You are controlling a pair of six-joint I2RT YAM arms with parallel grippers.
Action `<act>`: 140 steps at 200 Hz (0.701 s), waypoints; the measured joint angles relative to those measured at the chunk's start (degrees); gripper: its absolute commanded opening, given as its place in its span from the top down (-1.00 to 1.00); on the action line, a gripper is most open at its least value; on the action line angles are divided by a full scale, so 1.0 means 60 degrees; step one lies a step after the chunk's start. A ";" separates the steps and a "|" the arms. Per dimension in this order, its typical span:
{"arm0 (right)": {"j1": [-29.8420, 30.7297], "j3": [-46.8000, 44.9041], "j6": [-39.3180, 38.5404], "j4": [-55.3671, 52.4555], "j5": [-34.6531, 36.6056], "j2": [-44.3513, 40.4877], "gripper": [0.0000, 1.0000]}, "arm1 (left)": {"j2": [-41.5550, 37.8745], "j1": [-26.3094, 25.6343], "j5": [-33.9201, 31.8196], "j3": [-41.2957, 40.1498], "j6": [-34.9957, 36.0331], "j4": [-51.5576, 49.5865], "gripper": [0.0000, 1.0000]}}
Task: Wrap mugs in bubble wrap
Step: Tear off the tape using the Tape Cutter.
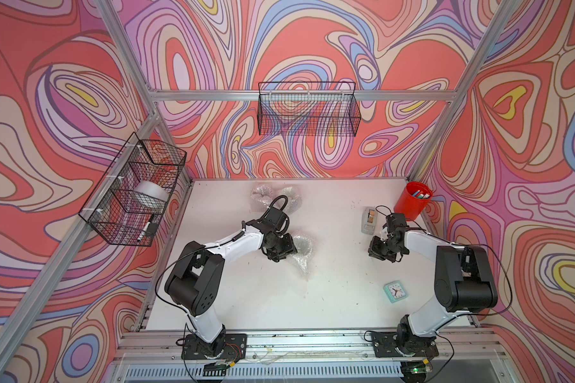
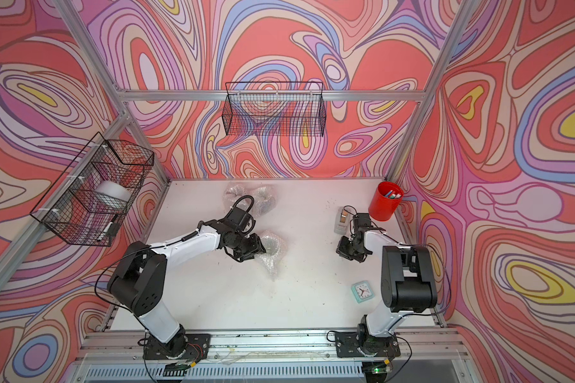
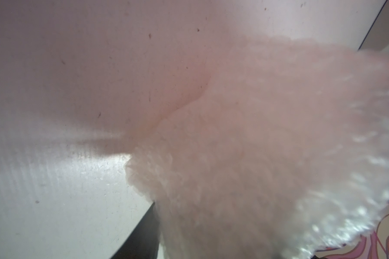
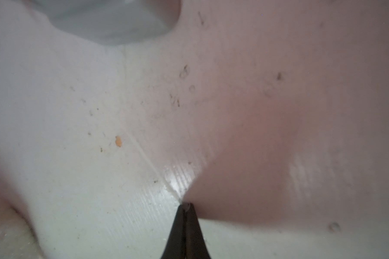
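The left arm (image 1: 228, 243) and the right arm (image 1: 420, 243) look the same. Each has smooth white tube parts and big chunky black joint blocks (image 1: 193, 282). The left block has small round holes in its side. A thick black cable loop (image 1: 279, 197) sticks out near the left arm's far end. Each arm stands on a flat black plate (image 1: 213, 345), at 7 and 5 o'clock in both top views. Thin red wires (image 1: 234, 351) poke out by the left one. The right claw (image 4: 185, 207) is black and narrows to a point.
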 measured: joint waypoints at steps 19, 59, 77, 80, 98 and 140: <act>0.0022 0.0142 -0.0004 -0.0222 0.0273 0.0051 1.00 | 0.0000 0.0000 0.0000 -0.0004 -0.0011 0.0000 -0.01; 0.0044 0.0240 -0.0007 -0.0448 0.0845 0.0047 1.00 | -0.0011 0.0000 0.0015 -0.0091 -0.0186 0.0120 0.02; 0.0044 0.0240 -0.0007 -0.0463 0.0954 0.0040 1.00 | -0.0029 0.0000 0.0015 -0.0127 -0.0288 0.0175 0.02; 0.0044 0.0240 -0.0007 -0.0466 0.0969 0.0036 1.00 | -0.0029 0.0000 0.0015 -0.0135 -0.0321 0.0186 0.02; 0.0047 0.0240 -0.0007 -0.0474 0.0994 0.0036 1.00 | -0.0036 -0.0004 0.0011 -0.0146 -0.0375 0.0204 0.02; 0.0047 0.0222 0.0018 -0.0492 0.1002 0.0029 1.00 | -0.0087 -0.0011 0.0007 -0.0226 -0.0510 0.0280 0.02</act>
